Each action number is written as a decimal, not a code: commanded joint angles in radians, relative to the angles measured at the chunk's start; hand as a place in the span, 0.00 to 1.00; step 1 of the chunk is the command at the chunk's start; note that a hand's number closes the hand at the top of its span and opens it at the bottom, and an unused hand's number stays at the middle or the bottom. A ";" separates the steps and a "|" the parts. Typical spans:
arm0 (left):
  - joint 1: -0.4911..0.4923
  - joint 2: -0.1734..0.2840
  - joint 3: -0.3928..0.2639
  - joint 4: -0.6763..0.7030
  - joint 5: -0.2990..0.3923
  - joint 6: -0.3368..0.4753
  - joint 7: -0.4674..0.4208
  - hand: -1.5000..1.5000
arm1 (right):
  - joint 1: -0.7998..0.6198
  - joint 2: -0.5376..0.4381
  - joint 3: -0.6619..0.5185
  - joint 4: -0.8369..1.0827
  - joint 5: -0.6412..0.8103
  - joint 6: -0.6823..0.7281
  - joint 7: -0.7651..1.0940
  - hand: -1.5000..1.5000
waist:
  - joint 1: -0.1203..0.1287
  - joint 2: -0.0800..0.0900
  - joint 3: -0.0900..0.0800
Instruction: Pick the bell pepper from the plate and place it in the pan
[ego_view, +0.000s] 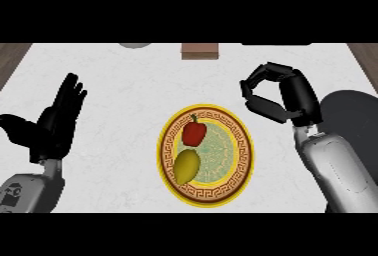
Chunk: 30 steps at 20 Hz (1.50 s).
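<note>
Right hand (284, 97): hovers over the counter just right of the plate, fingers curled in toward the thumb, nothing between them.
Left hand (55, 122): near the counter's left edge, open, fingers straight and pointing up, resting.
Pepper (194, 131): red, lying on the plate's left half, toward its far side.
Yellow fruit (186, 166): just in front of the pepper, same plate.
Plate (240, 150): gold-rimmed, mid-counter.
Pan (351, 115): dark, at the counter's right edge, partly behind the right forearm.
Far edge: a brown block (199, 50).
</note>
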 joint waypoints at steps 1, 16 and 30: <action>0.020 -0.005 -0.002 0.005 0.021 -0.010 0.050 0.50 | 0.145 0.000 0.097 -0.097 0.218 -0.181 -0.054 1.00 | -0.028 -0.004 0.001; -0.005 0.012 0.035 -0.021 0.020 -0.063 0.109 0.50 | -0.010 -0.197 0.205 -0.377 0.459 0.157 0.531 0.00 | 0.008 0.007 0.000; 0.031 -0.027 0.026 -0.052 0.004 -0.065 0.093 0.50 | -0.317 -0.020 0.347 -0.085 0.350 0.687 0.879 0.00 | 0.020 0.006 0.000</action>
